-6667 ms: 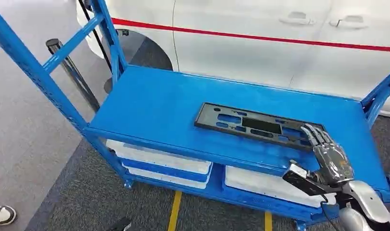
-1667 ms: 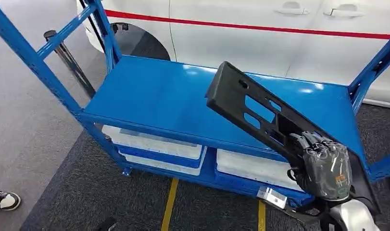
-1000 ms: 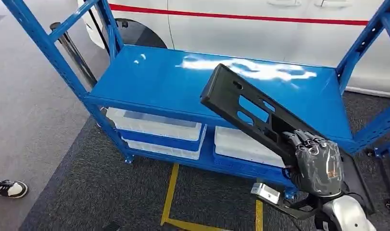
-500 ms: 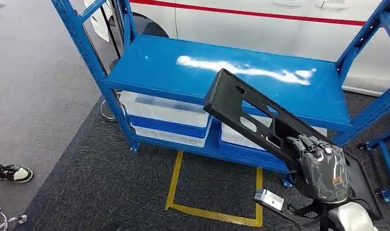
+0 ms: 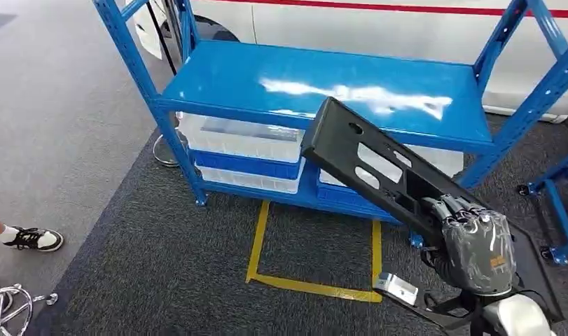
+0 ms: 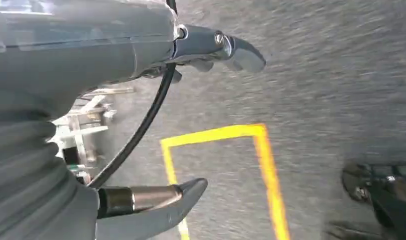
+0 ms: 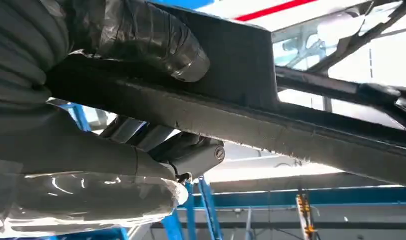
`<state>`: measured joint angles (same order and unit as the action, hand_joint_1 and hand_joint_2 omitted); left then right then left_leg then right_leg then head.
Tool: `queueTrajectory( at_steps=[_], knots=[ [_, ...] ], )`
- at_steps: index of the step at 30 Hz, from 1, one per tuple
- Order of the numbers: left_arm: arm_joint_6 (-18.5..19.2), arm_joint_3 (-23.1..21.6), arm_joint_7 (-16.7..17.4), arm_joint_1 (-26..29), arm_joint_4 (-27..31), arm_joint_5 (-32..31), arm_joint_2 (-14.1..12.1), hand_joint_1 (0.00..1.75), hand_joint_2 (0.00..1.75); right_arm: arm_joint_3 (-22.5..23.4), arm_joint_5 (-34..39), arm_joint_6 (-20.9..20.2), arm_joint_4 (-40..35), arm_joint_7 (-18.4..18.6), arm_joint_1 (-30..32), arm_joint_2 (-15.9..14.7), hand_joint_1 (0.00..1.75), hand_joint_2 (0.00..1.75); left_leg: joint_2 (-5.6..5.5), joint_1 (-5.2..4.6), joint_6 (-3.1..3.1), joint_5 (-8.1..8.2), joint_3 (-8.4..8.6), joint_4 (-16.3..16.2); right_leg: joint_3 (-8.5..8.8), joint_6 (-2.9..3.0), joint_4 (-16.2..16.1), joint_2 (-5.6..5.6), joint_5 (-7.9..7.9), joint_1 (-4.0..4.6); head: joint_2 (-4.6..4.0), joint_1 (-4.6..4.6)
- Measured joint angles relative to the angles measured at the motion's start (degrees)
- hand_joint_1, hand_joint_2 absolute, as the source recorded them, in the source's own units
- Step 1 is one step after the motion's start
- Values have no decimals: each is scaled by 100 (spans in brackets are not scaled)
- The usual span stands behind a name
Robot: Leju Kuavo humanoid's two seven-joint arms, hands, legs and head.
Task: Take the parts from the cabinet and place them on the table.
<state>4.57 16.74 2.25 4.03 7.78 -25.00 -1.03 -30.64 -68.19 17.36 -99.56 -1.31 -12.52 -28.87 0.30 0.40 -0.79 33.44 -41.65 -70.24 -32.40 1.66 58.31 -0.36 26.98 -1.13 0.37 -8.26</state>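
A long black plastic panel (image 5: 368, 162) with several cut-outs hangs in the air, tilted up to the left, in front of the blue cabinet (image 5: 323, 80). My right hand (image 5: 473, 245) grips the panel near its lower end, fingers wrapped over its edge. The right wrist view has the thumb and fingers (image 7: 150, 37) clamped on the panel's dark bar (image 7: 291, 130). My left hand (image 6: 155, 120) hangs over the grey carpet with its fingers apart and nothing in it. The cabinet's top shelf is bare.
White and blue bins (image 5: 242, 150) sit on the cabinet's lower shelf. A white car (image 5: 379, 17) stands behind it. Yellow tape (image 5: 309, 283) marks a square on the dark carpet. A person's shoe (image 5: 32, 239) is at the left, with a chrome stand base (image 5: 8, 308) below it.
The whole view has drawn back from the cabinet, so the camera has moved. My right hand lifted the black panel off the top shelf and keeps holding it tilted.
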Motion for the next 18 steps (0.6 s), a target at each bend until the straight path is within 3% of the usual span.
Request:
queueTrajectory(
  at_steps=[1,2,3,4,5,6,7,8,10,11,12,13,15,16,17,18],
  knots=[
    [-4,-2,-2,-8,-4,0,0,0,175,2,-2,-16,0,16,-1,0,175,175,-1,9,-25,119,-42,-421,-117,-6,17,-2,-82,0,0,0],
    [-6,-2,-4,-18,-9,0,2,0,175,2,-2,-44,0,16,2,0,175,175,0,18,-39,16,-19,-665,-228,-17,37,-6,-153,-1,0,0],
    [-15,-6,-4,-27,-13,2,2,0,175,2,-4,-61,0,15,8,0,175,175,0,29,-47,-222,102,-687,-337,-27,63,-19,-219,-2,0,0],
    [-20,-9,-7,-30,-15,11,2,0,175,2,-4,-70,0,15,10,0,175,175,-1,34,-46,-477,320,-507,-440,-42,86,-22,-281,-4,0,0],
    [-30,-13,-13,-33,-17,18,2,0,175,2,-7,-70,-6,18,10,-2,175,175,-2,35,-30,-631,661,-120,-540,-62,109,-21,-346,-6,0,0],
    [-42,-17,-20,-42,-17,22,2,0,175,7,-4,-68,-24,20,10,-2,175,175,-16,35,0,-536,1142,468,-591,-88,137,-18,-412,-6,0,-2],
    [-46,-22,-22,-53,-17,31,0,0,175,18,-4,-68,-57,29,19,-7,175,175,-31,3,32,-257,1649,1094,-620,-123,153,-14,-447,21,2,-11],
    [-55,-26,-44,-65,-22,37,0,0,175,52,-4,-66,-81,37,15,-15,175,175,-37,-4,66,-97,1811,1504,-625,-161,150,-37,-511,17,2,-7],
    [-55,-35,-57,-81,-31,46,4,0,175,66,-4,-68,-101,40,-4,-24,175,175,-40,-36,105,-198,1686,1438,-628,-228,42,-40,-685,-7,0,-11],
    [-55,-35,-70,-72,-37,52,4,0,175,70,-4,-68,-105,40,8,-31,175,175,-34,-28,161,-286,1615,1459,-642,-278,10,-31,-768,18,0,-7],
    [-55,-37,-72,-69,-77,52,11,0,175,70,-4,-68,-103,42,40,-44,175,175,33,24,219,-389,1550,1496,-697,-290,51,-8,-684,-33,0,-6],
    [-57,-37,-83,-84,-79,52,11,0,175,72,-2,-68,-107,48,45,-48,175,175,22,6,250,-488,1470,1494,-765,-307,198,9,-308,-11,2,-2],
    [-61,-39,-123,-46,-85,52,13,0,175,101,20,-61,-112,75,67,-88,175,175,47,-10,316,-629,1267,1474,-867,-308,878,9,482,-12,0,7],
    [-81,-52,-133,-57,-96,52,30,0,175,168,87,-40,-155,92,167,-165,175,175,57,-22,343,-710,1151,1457,-907,-311,1307,8,698,-10,0,4],
    [-101,-81,-157,-78,-105,50,39,0,175,274,193,20,-239,90,329,-280,175,175,49,-33,357,-777,1033,1427,-917,-315,1646,12,669,-12,0,4],
    [-105,-109,-177,-88,-109,48,46,0,175,414,315,81,-328,68,530,-427,175,175,27,-41,357,-835,909,1385,-860,-314,1814,17,482,-10,0,7]
  ],
)
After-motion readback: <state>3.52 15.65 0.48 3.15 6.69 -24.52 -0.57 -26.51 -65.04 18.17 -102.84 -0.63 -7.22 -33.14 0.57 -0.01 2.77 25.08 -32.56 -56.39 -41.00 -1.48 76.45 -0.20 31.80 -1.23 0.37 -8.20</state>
